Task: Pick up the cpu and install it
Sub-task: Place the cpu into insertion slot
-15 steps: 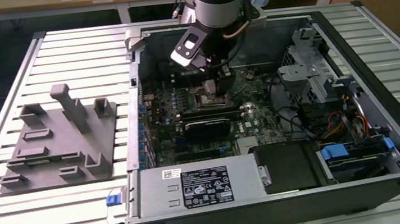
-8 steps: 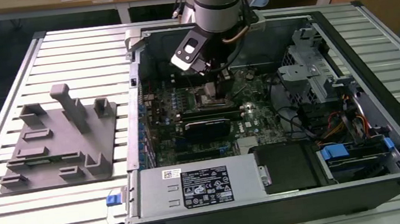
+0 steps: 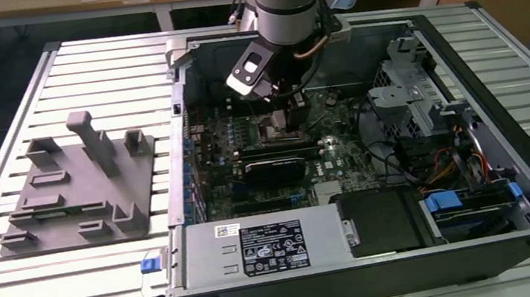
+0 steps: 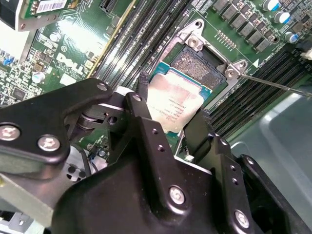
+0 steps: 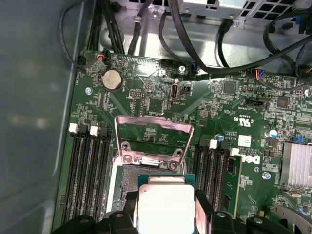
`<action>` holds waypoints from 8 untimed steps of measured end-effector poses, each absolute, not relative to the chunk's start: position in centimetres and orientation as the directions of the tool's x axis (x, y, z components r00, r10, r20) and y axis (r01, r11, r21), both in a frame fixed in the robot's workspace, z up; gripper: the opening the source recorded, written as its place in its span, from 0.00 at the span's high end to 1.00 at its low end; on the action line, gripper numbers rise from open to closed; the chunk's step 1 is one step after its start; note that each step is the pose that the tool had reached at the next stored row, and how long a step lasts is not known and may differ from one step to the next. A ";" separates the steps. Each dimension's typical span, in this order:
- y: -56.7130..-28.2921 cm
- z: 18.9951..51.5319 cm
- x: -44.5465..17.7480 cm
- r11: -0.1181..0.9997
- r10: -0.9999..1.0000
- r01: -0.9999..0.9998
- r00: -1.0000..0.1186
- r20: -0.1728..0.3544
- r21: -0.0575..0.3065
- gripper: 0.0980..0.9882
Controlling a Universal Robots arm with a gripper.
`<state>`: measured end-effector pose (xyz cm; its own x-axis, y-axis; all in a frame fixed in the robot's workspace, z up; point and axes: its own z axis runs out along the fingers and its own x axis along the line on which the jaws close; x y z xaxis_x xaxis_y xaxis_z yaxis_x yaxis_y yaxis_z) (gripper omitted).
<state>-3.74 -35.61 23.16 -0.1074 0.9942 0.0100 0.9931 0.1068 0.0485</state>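
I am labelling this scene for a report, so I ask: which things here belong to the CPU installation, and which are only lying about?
Belong to the job:
- cpu, held by the gripper
- open socket
- raised socket frame

Lying about:
- grey holder block
- power supply
- coin battery

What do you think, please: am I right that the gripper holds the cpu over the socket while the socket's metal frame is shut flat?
Not quite: the metal frame is not shut flat but swung up open, as the first wrist view shows, leaving the socket exposed. The rest stands: the gripper holds the cpu over the socket.
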 end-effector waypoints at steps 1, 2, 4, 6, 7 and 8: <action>-35.6 23.2 -3.7 0.107 0.994 0.993 -0.107 0.010 0.049 0.50; -35.6 23.1 -3.8 0.106 0.994 0.993 -0.106 0.010 0.049 0.50; -35.6 23.0 -3.8 0.096 0.995 0.994 -0.097 0.010 0.051 0.50; -35.6 23.0 -3.8 0.080 0.997 0.995 -0.081 0.009 0.053 0.50; -35.6 22.9 -3.8 0.068 0.998 0.996 -0.069 0.010 0.054 0.50; -35.6 22.9 -3.8 0.057 0.998 0.997 -0.058 0.010 0.054 0.50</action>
